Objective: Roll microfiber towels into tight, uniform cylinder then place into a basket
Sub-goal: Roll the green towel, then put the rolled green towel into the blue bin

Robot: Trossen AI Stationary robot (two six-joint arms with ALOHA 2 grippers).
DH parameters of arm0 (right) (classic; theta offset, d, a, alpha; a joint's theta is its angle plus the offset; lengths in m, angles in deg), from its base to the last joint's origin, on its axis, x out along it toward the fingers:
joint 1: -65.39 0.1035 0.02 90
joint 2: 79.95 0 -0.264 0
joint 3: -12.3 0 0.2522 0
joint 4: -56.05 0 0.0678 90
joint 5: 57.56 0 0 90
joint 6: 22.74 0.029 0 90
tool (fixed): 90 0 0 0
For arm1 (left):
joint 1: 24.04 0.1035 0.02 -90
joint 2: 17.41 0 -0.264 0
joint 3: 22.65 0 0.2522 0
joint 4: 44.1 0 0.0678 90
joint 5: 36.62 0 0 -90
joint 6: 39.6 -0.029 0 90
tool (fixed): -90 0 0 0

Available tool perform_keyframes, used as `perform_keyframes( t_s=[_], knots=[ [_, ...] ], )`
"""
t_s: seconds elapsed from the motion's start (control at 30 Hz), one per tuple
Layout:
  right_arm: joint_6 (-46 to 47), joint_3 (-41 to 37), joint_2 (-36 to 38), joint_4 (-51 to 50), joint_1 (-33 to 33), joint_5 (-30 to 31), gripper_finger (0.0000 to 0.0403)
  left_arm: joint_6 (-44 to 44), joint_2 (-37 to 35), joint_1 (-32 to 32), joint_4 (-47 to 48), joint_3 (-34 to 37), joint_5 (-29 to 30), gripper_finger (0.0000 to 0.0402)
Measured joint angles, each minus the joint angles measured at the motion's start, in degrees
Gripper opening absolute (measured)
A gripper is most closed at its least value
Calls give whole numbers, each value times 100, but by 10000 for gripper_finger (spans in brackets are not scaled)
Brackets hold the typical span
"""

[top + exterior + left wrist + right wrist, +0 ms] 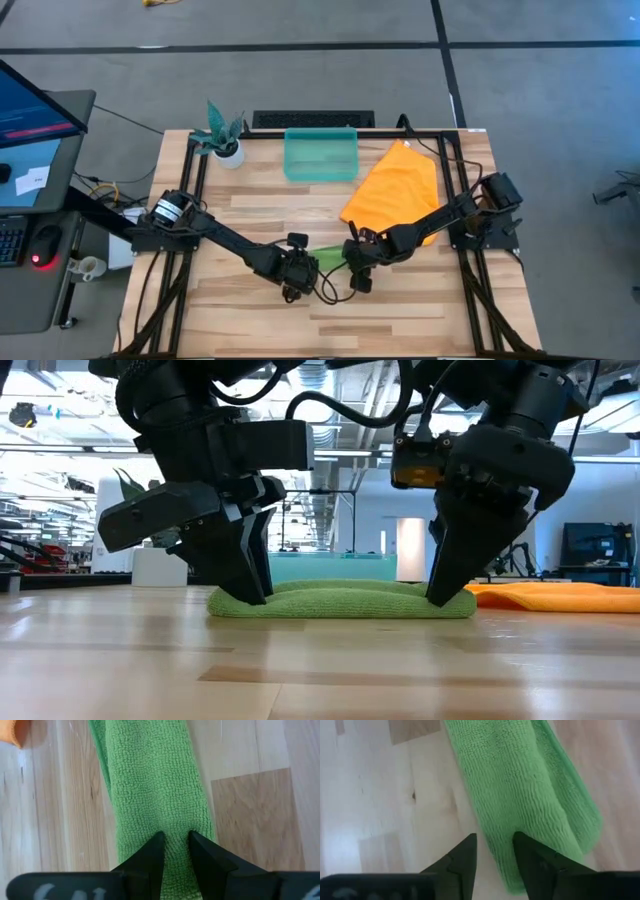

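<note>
The lime green towel (328,256) lies on the table as a long narrow folded band, flat along its length (340,602). My left gripper (305,268) points down onto its left end (172,851). My right gripper (352,262) points down onto its right end (495,857). The left is shut to a narrow gap with cloth in it; the right is part open. The orange towel (395,195) lies spread out on the table at the far right. The teal basket (320,155) stands at the far edge, middle. My left gripper pinches a small ridge of the green towel (176,837) between its two fingers, near the band's left end and midway across its width. The fingers come from above, pointing down. The band lies flat on the table. My right gripper has the band's long edge (502,847) between its fingers near the right end. One finger (535,860) stands on the cloth and the other (462,862) over the bare wood beside it. The fingers come from above; the band lies on the table.
A white pot with a teal plant (222,135) stands at the far left corner. The orange towel (560,596) lies just right of my right gripper. Bare wood lies toward the near edge (330,320). A monitor and desk stand left of the table.
</note>
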Motion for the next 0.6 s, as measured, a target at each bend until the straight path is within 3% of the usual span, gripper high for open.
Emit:
perform_keyframes(
  t_s=[0.2, 0.37, 0.47, 0.6],
  knots=[
    [-401, -36, 701, -634, -7, 32, 161, 30, -9, -14, 119, 0, -25, 88],
    [-1065, -444, 1717, -865, -7, 93, 157, 45, -9, -14, 122, 0, -27, 88],
    [-1227, -951, 2406, -406, -7, 111, 154, 47, -9, -11, 118, 0, -27, 88],
    [-1243, -1874, 3126, 1089, -36, 112, 153, 88, -9, -9, 114, 0, -27, 88]
  ],
)
